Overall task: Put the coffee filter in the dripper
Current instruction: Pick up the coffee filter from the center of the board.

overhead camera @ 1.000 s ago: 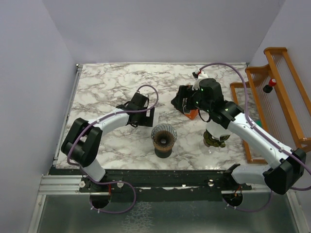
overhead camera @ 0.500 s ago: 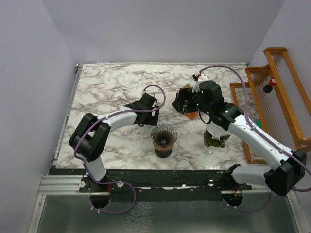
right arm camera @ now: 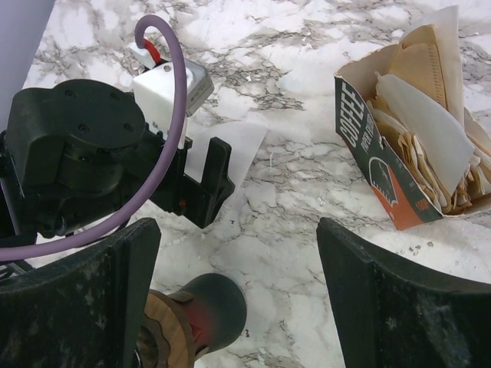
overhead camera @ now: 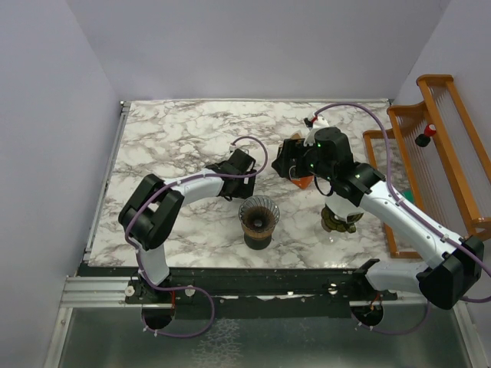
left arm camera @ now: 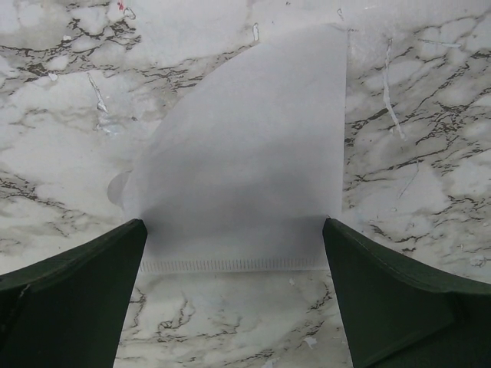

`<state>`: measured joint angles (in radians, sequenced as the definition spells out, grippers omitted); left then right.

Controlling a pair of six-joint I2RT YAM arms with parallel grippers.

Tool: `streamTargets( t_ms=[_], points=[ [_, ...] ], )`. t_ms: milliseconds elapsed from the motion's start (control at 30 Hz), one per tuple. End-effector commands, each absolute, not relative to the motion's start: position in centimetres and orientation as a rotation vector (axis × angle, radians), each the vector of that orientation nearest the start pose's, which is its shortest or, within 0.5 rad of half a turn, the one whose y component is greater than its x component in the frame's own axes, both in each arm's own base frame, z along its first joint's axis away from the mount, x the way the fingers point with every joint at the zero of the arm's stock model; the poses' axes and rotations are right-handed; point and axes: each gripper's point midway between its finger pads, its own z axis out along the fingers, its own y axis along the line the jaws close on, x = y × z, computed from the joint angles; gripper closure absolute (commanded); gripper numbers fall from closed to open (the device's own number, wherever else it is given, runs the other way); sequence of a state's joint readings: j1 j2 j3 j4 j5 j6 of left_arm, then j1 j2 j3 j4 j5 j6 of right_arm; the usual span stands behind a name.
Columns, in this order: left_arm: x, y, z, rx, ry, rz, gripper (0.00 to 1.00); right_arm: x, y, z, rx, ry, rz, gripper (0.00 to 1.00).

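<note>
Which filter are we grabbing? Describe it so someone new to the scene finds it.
On the marble table, look just behind the dripper near the front middle. The coffee filter lies flat on the bare marble between the left arm's open fingers. It is plain white and alone, unlike the bunch standing in the COFFEE carton to its right.

**Filter flat behind the dripper**

The filter [left arm camera: 245, 146] lies flat at mid-table [overhead camera: 161, 146], under the left gripper [left arm camera: 234, 226] and between its fingers. The dripper [overhead camera: 258, 218] stands in front of it, nearer the front edge. The carton [right arm camera: 368, 146] sits to the filter's right, by the right gripper [right arm camera: 238, 230]. A rack [overhead camera: 441, 146] stands at the table's right edge.
</note>
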<state>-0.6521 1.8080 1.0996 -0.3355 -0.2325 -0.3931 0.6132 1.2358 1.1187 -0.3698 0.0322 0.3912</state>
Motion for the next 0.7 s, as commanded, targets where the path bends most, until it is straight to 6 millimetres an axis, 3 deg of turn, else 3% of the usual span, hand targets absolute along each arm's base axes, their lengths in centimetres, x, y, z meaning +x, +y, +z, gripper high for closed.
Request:
streamTargets(
  t_ms=[0, 300, 500, 667],
  points=[
    [30.8, -20.1, -1.7, 0.264, 2.676, 0.033, 0.03, 30.9, 22.1, 24.3, -0.208, 2.099, 0.543, 0.11],
    [29.2, -19.5, -3.4, 0.268, 2.727, 0.032, 0.25, 30.9, 22.1, 24.4, -0.197, 2.096, 0.545, 0.11],
    [28.7, -18.9, -3.7, 0.262, 2.732, 0.054, 0.50, 30.9, 22.1, 24.5, -0.195, 2.094, 0.552, 0.11],
    [29.3, -19.4, -2.7, 0.258, 2.707, 0.027, 0.70, 30.8, 22.1, 24.6, -0.194, 2.092, 0.555, 0.11]
  ],
)
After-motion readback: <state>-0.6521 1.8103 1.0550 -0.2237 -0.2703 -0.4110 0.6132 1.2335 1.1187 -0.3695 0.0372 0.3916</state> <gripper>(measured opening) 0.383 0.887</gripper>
